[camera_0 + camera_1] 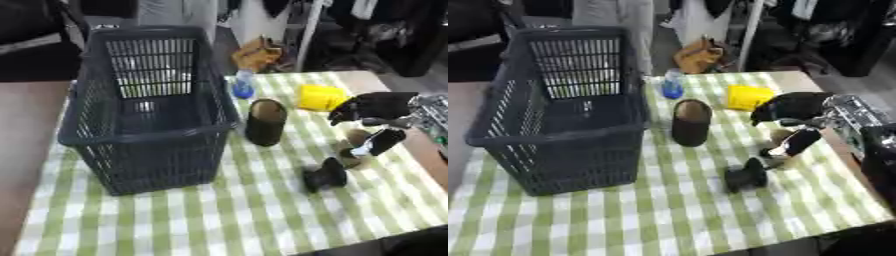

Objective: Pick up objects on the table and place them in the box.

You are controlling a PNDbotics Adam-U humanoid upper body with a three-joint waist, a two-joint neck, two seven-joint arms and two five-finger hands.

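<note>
Right hand (378, 106), fingers (381, 141) open

no readable text, labels or numbers

The basket (144, 107) stands on the left part of the bench (236, 220). Just right of its near corner stands a cylindrical container (265, 121). Behind that, by the basket's far right corner, is a small bottle (243, 84). A cup (321, 97) lies right of the bottle. Nearer than the cup, the right hand (374, 116) reaches in from the right edge above a roundish object (353, 145). A small dark object (325, 175) lies in front of it.
</note>
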